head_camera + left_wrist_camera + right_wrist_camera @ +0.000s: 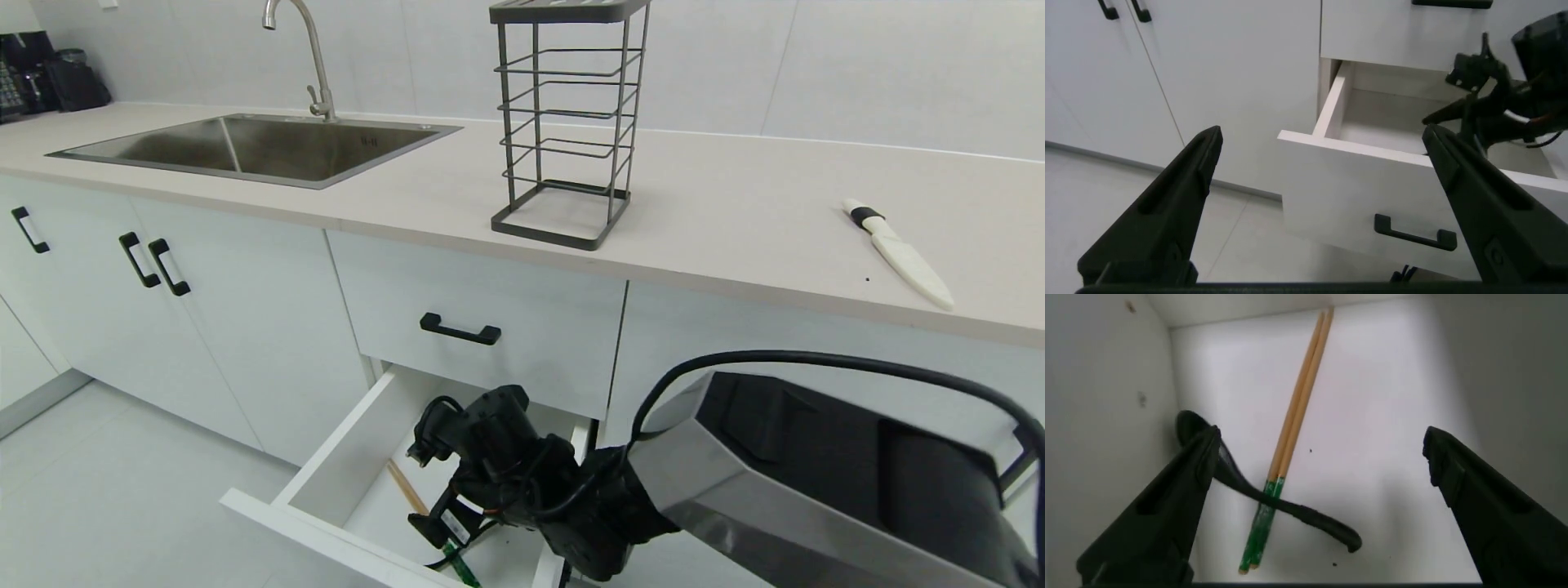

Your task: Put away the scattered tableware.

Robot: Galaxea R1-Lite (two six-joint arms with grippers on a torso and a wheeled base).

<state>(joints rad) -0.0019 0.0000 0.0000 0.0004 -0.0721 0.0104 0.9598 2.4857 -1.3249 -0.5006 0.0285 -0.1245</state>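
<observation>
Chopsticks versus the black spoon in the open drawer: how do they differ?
The chopsticks are pale wood with green tips; the spoon is black all over. The chopsticks are straight and thin; the spoon is curved, with a broad bowl at one end. Both lie flat on the floor of the drawer, crossing each other.

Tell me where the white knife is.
In the head view, the knife lies on the countertop at the robot's right, apart from the wire rack.
</observation>
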